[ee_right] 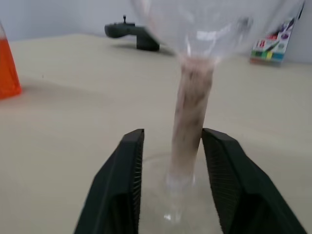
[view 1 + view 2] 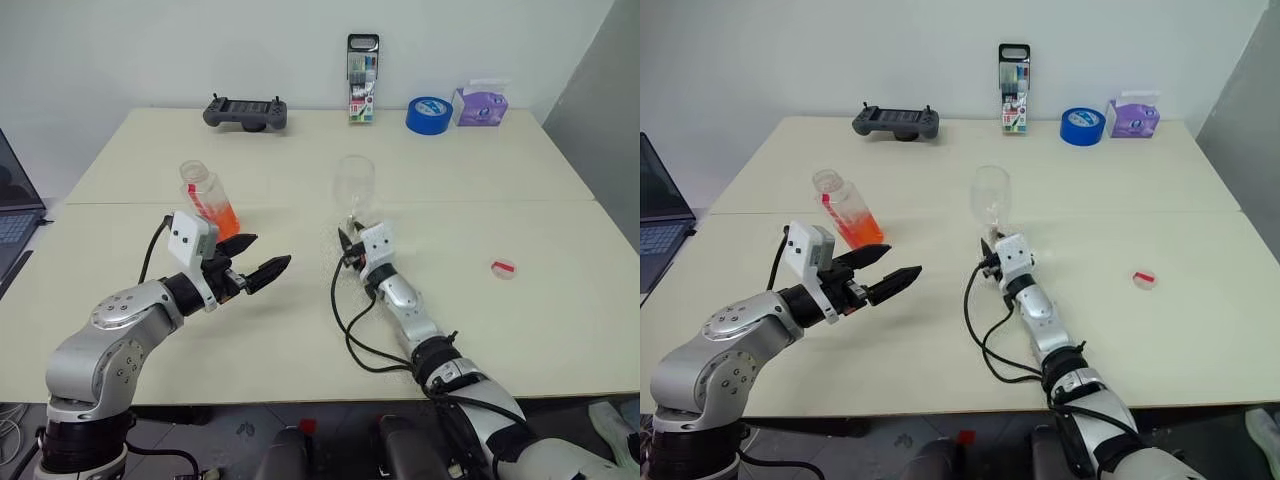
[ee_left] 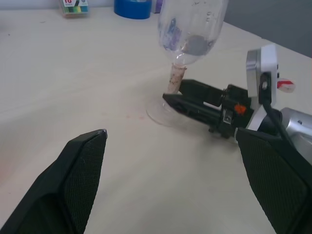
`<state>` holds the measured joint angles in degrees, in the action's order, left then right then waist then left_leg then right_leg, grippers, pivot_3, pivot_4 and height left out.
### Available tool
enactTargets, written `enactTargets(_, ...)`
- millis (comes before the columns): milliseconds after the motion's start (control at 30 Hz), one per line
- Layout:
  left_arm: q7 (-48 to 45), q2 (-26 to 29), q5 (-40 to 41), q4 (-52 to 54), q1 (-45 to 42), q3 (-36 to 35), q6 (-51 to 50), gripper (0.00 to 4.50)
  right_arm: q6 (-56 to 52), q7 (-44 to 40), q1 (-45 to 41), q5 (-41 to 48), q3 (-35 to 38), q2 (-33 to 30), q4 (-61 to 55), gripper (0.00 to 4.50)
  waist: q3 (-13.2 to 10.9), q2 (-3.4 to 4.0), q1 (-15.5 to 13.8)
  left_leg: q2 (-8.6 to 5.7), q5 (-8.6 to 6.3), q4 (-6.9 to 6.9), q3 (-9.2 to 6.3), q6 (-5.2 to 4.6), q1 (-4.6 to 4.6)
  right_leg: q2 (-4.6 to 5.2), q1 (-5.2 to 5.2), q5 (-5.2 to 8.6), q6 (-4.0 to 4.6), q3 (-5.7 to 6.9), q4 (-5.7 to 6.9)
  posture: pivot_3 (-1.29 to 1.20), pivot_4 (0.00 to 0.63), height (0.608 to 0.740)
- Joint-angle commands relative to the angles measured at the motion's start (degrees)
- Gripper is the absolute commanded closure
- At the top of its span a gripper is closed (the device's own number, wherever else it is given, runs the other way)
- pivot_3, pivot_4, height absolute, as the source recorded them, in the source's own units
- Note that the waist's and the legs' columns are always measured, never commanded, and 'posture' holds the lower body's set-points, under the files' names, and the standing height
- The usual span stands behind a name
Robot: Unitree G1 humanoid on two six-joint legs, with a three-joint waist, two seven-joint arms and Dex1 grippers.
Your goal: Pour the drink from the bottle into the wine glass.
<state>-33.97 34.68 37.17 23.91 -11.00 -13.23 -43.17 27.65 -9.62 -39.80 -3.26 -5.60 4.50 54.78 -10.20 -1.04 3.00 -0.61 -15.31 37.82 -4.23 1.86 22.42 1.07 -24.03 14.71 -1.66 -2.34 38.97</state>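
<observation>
The right gripper point(image 1: 171, 146) sits low on the table point(image 2: 480, 190), jaws parted to either side of the glass point(image 2: 354, 183) stem, gripping nothing. The glass stands upright between its fingers. The left gripper point(image 2: 258, 258) hovers wide open and empty. The bottle point(image 2: 209, 202), holding orange drink point(image 2: 222, 217), stands just beyond it, apart.
</observation>
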Motion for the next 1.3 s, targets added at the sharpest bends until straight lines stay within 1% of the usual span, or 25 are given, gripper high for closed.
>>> enactTargets(33, 0.92, -0.49, -0.76, -0.1, -0.69, -0.16, 1.76, 0.0, 0.61, -0.39, -0.79, -0.1, 0.21, -0.21, -1.15, 1.2, 0.0, 0.0, -0.01, 0.0, 0.0, 0.01, -0.02, 0.0, 0.0, 0.0, 0.01, 0.0, 0.0, 0.0, 0.0, 0.0, 0.15, 0.74)
enactTargets(133, 0.66, -0.62, -1.54, -0.93, -0.11, 0.02, 2.7, 0.0, 0.19, -1.07, -0.27, -0.19, -0.02, -0.57, -2.79, 0.19, 0.0, 0.0, 0.0, 0.01, 0.0, 0.0, -0.02, 0.0, 0.01, 0.0, 0.0, 0.0, 0.0, 0.0, 0.0, 0.0, 0.15, 0.74)
enactTargets(167, 0.63, -0.61, -1.96, -1.15, 0.23, 0.08, 3.21, 0.0, -0.05, -1.47, 0.12, -0.22, -0.21, -0.75, -3.76, 0.05, 0.0, 0.0, -0.01, 0.01, 0.0, 0.0, -0.02, 0.0, 0.01, 0.0, 0.0, 0.0, 0.0, 0.0, 0.0, 0.0, 0.15, 0.74)
enactTargets(267, 2.85, -1.4, -5.22, -2.92, 0.28, -0.6, 6.54, 0.0, -3.38, -4.39, 3.31, 0.18, -1.16, -2.2, -10.91, 0.05, 0.0, 0.0, -0.12, 0.0, 0.0, 0.01, -0.02, 0.01, 0.02, 0.0, 0.0, 0.0, 0.0, -0.01, 0.0, 0.0, 0.15, 0.74)
enactTargets(367, 6.23, -3.35, -8.24, -5.8, -0.07, -2.3, 10.64, 0.0, -10.46, -8.01, 9.44, 1.29, -1.89, -4.88, -24.21, 0.05, 0.0, 0.0, -0.29, 0.0, -0.01, 0.02, -0.05, 0.01, 0.02, 0.01, 0.0, 0.0, 0.0, -0.01, 0.0, 0.0, 0.15, 0.74)
enactTargets(433, 8.83, -5.54, -10.13, -8.15, -0.03, -3.66, 14.51, 0.0, -17.63, -9.89, 14.24, 1.85, -1.95, -7.48, -34.71, 0.05, 0.0, 0.0, -0.51, 0.0, -0.01, 0.02, -0.06, 0.01, 0.05, 0.04, 0.0, 0.0, 0.0, -0.02, -0.01, 0.0, 0.15, 0.74)
enactTargets(500, 13.52, -9.2, -13.31, -10.61, 0.25, -4.79, 20.08, 0.0, -26.21, -11.36, 18.34, 3.11, -1.41, -10.14, -44.93, 0.05, 0.0, 0.0, -1.06, 0.0, -0.02, 0.04, -0.05, 0.01, 0.06, 0.07, -0.01, 0.0, -0.01, -0.02, -0.02, 0.0, 0.15, 0.74)
enactTargets(633, 16.78, -13.5, -16.73, -12.51, 2.31, -4.17, 25.25, 0.0, -41.81, -15.82, 21.83, 7.82, -0.03, -16.49, -62.06, 0.05, 0.0, -0.01, -1.16, 0.01, -0.02, 0.06, -0.03, 0.02, 0.06, 0.08, -0.01, 0.0, 0.0, -0.03, -0.02, 0.0, 0.15, 0.74)
enactTargets(667, 18.11, -14.37, -16.51, -13.49, 1.9, -5.18, 25.48, 0.0, -50.25, -19.49, 20.85, 12.7, 1.84, -21.22, -69.1, 0.05, -0.01, 0.0, -1.22, 0.01, -0.02, 0.05, -0.05, 0.02, 0.07, 0.07, -0.01, 0.0, 0.0, -0.02, -0.01, 0.0, 0.15, 0.74)
enactTargets(700, 18.97, -14.94, -16.25, -14.19, 1.5, -5.99, 25.55, 0.0, -56.59, -22.04, 19.98, 16.3, 3.19, -24.61, -74.06, 0.05, -0.03, 0.0, -1.32, 0.01, -0.02, 0.1, -0.09, 0.02, 0.11, 0.07, -0.01, 0.0, 0.0, 0.0, -0.02, 0.0, 0.15, 0.74)
enactTargets(767, 18.85, -14.48, -16.32, -15.38, 0.8, -6.61, 26.31, 0.0, -68.67, -24.84, 15.62, 24.3, 7.22, -30.66, -81.28, 0.05, -0.03, -0.04, -1.35, -0.02, -0.03, 0.15, -0.13, 0.01, 0.16, 0.08, 0.0, 0.0, -0.01, 0.05, -0.03, 0.0, 0.15, 0.74)
enactTargets(800, 18.28, -13.09, -17.05, -16.41, 0.24, -6.81, 27.01, 0.0, -76.33, -25.87, 8.59, 29.77, 10.3, -34.2, -82.66, 0.05, -0.07, -0.04, -1.2, -0.03, -0.03, 0.14, -0.13, 0.0, 0.17, 0.07, 0.0, 0.0, -0.01, 0.09, -0.04, 0.0, 0.15, 0.74)
enactTargets(867, 17.66, -11.46, -17.85, -17.74, -0.41, -7.04, 27.95, 0.0, -86.3, -26.56, -0.06, 36.78, 13.97, -38.37, -84.02, 0.05, -0.21, 0.08, -0.98, 0.0, -0.03, 0.14, -0.02, -0.01, 0.14, 0.01, -0.06, 0.0, 0.0, 0.13, 0.01, 0.0, 0.15, 0.74)
enactTargets(900, 16.94, -9.96, -18.47, -18.5, -0.72, -7.13, 28.43, 0.0, -93.15, -26.43, -8.36, 41.51, 16.34, -39.08, -80.96, 0.05, -0.18, 0.05, -1.08, 0.0, -0.02, 0.09, -0.04, -0.02, 0.16, 0.0, -0.09, -0.02, 0.03, 0.15, 0.0, 0.0, 0.15, 0.74)
enactTargets(967, 16.0, -8.2, -18.92, -19.39, -1.27, -7.0, 29.0, 0.0, -101.41, -26.16, -16.89, 45.91, 18.05, -40.15, -77.24, 0.05, -0.18, 0.05, -1.01, 0.13, -0.05, 0.04, -0.11, -0.03, 0.05, -0.1, -0.01, -0.01, 0.07, 0.23, 0.0, 0.0, 0.15, 0.74)
enactTargets(1033, 15.02, -7.24, -18.09, -20.1, -2.56, -6.81, 28.23, 0.0, -104.49, -27.61, -20.38, 48.24, 16.95, -41.94, -76.29, 0.05, -0.01, -0.22, -1.26, 0.15, -0.05, -0.1, -0.2, -0.04, 0.08, -0.11, 0.0, 0.07, 0.21, 0.27, -0.07, 0.0, 0.15, 0.74)
enactTargets(1100, 14.15, -6.04, -17.74, -21.38, -4.99, -6.48, 27.24, 0.0, -106.68, -28.86, -22.97, 50.94, 16.01, -41.94, -75.12, 0.05, 0.02, -0.3, -1.56, 0.18, -0.08, -0.08, -0.31, -0.07, 0.23, -0.07, 0.01, 0.12, 0.28, 0.51, -0.15, 0.0, 0.15, 0.74)
enactTargets(1167, 12.93, -4.64, -18.39, -22.71, -6.96, -5.31, 26.29, 0.0, -106.46, -29.57, -23.66, 51.09, 14.01, -42.58, -74.58, 0.05, -0.06, -0.31, -1.64, 0.06, -0.07, 0.1, -0.28, -0.07, 0.4, 0.03, -0.07, 0.11, 0.29, 0.47, -0.06, 0.0, 0.15, 0.74)
enactTargets(1300, 12.29, -3.92, -18.93, -24.73, -10.11, -3.88, 24.9, 0.0, -105.09, -29.84, -23.41, 50.92, 12.22, -43.02, -74.34, 0.05, -0.05, -0.32, -1.59, -0.11, -0.06, 0.18, -0.23, -0.07, 0.37, 0.09, -0.06, 0.07, 0.24, 0.4, -0.06, 0.0, 0.15, 0.74)
